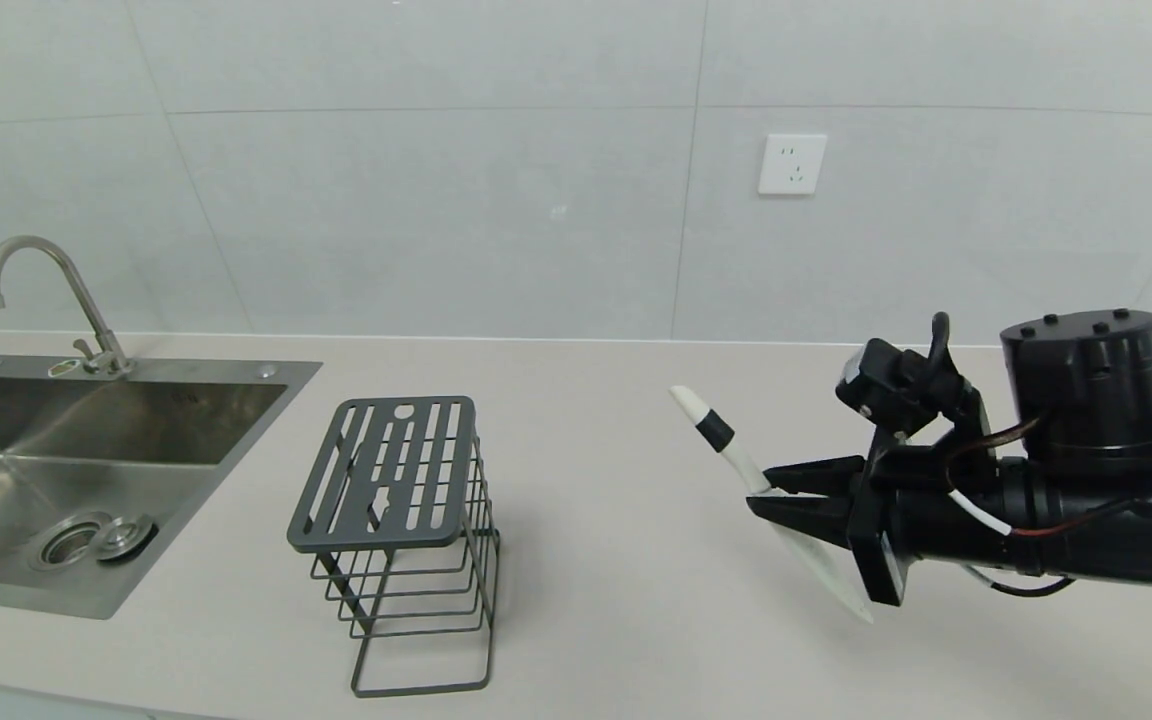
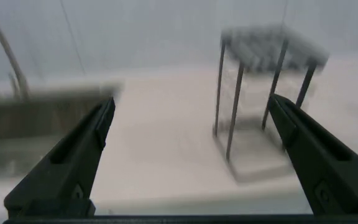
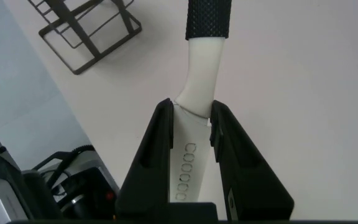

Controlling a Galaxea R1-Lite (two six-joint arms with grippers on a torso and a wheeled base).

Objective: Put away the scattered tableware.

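A white knife (image 1: pixel 714 430) with a black band on its handle hangs above the counter, right of centre, handle pointing up and away. My right gripper (image 1: pixel 761 488) is shut on it where handle meets blade. The right wrist view has the gripper (image 3: pixel 191 112) pinching the knife (image 3: pixel 204 74), whose blade with a row of small holes lies between the fingers (image 3: pixel 157 143). A dark wire rack (image 1: pixel 386 480) stands mid-counter, left of the knife. My left gripper (image 2: pixel 192 106) is open and holds nothing, facing between sink and rack (image 2: pixel 263 81) from in front of the counter.
A steel sink (image 1: pixel 136 470) with a curved faucet (image 1: pixel 36 290) is set into the counter at the left. A wall outlet (image 1: pixel 791 163) sits on the tiled wall behind. Bare counter lies between rack and knife. The sink (image 2: pixel 36 118) is beside the left gripper.
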